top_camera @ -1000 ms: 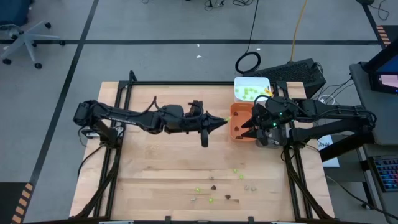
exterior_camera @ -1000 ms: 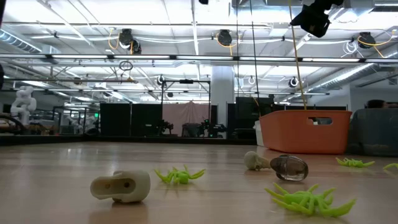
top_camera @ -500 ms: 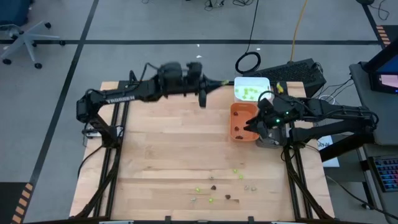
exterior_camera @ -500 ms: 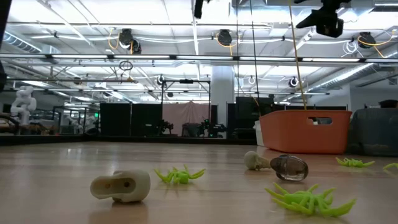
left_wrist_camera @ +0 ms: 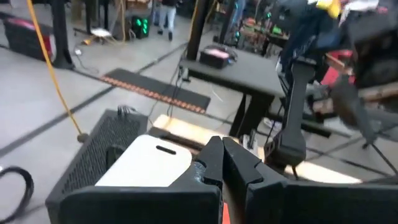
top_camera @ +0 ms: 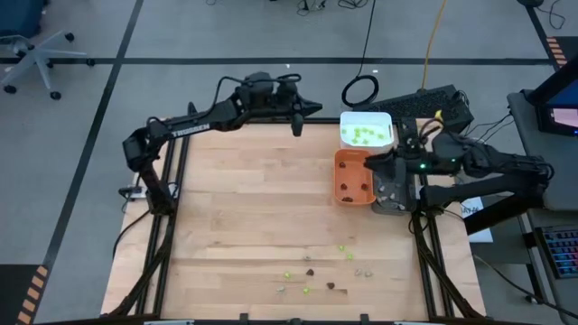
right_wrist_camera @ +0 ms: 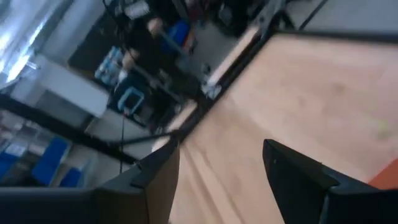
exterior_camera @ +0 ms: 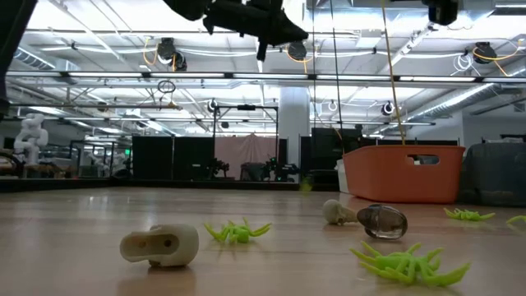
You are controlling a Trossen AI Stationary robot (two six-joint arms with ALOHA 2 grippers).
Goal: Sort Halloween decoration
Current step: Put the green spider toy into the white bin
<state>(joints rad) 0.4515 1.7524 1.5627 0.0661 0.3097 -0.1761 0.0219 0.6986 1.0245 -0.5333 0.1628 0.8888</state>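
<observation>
High view: the left gripper (top_camera: 314,109) hangs over the table's far edge at about twelve o'clock, just short of the white tray (top_camera: 366,131), its fingers pressed together; I can't make out anything between them. The right gripper (top_camera: 368,161) sits at about two o'clock over the orange tray (top_camera: 353,176), beside the grey tray (top_camera: 394,194), with its fingers partly open and nothing in them.

The white tray already holds a cluster of lime-green pieces (top_camera: 363,135). What remains of the Halloween decoration (top_camera: 327,270) lies scattered near the front edge, around six o'clock on the table: a few green, a few brown, a few pale. From the low view they read as green spidery shapes (exterior_camera: 237,232), a pale bone-like piece (exterior_camera: 160,246) and a dark glossy one (exterior_camera: 382,221).

To my eye the left arm has been moving toward the far edge, not toward the white tray. If it does carry a piece, it wants to be squarely above the tray's middle before the fingers part; these bits are light and would bounce off a rim. For the next pick, I'd come straight down on one piece standing apart from its neighbours.
</observation>
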